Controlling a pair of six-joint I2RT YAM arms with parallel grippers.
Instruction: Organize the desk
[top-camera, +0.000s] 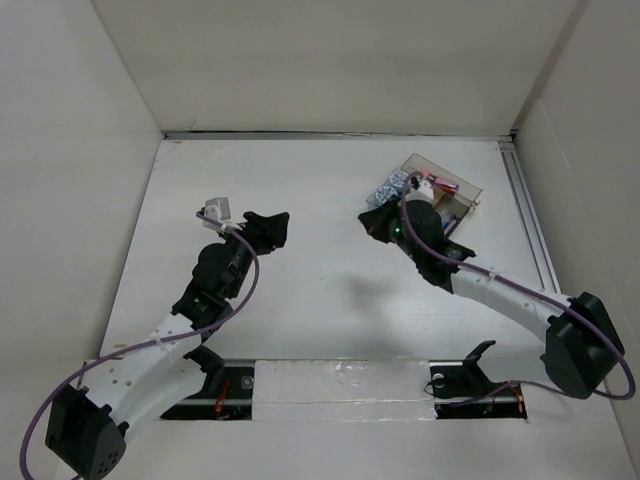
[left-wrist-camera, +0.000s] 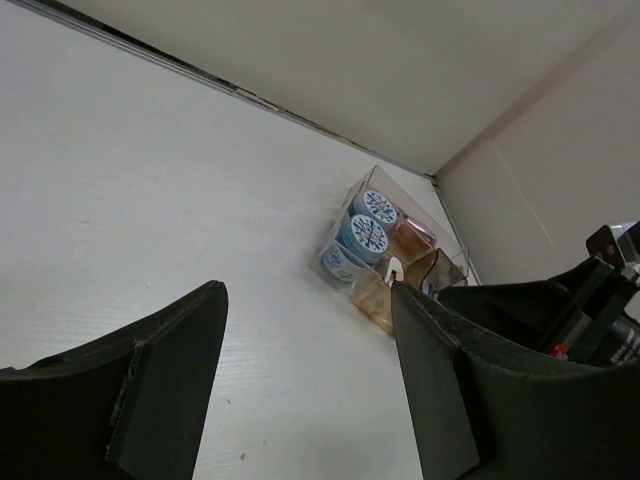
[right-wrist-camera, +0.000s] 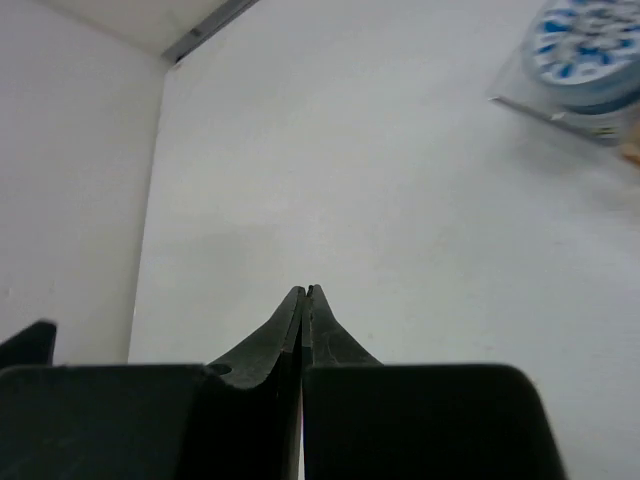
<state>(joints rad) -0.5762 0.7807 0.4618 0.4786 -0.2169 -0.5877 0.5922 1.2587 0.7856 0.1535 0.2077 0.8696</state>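
Observation:
The desk is a flat white tabletop walled by pale panels. My left gripper hovers open and empty over its left middle; in the left wrist view its two dark fingers stand wide apart over bare tabletop. My right gripper is shut and empty, just left of the clear compartmented tray; in the right wrist view its fingertips touch each other. The tray holds blue-and-white round rolls and small pink and red items. The tray also shows in the left wrist view.
A metal rail runs along the desk's right edge, close to the tray. The right arm shows at the right of the left wrist view. A roll in the tray's corner shows at the top right of the right wrist view.

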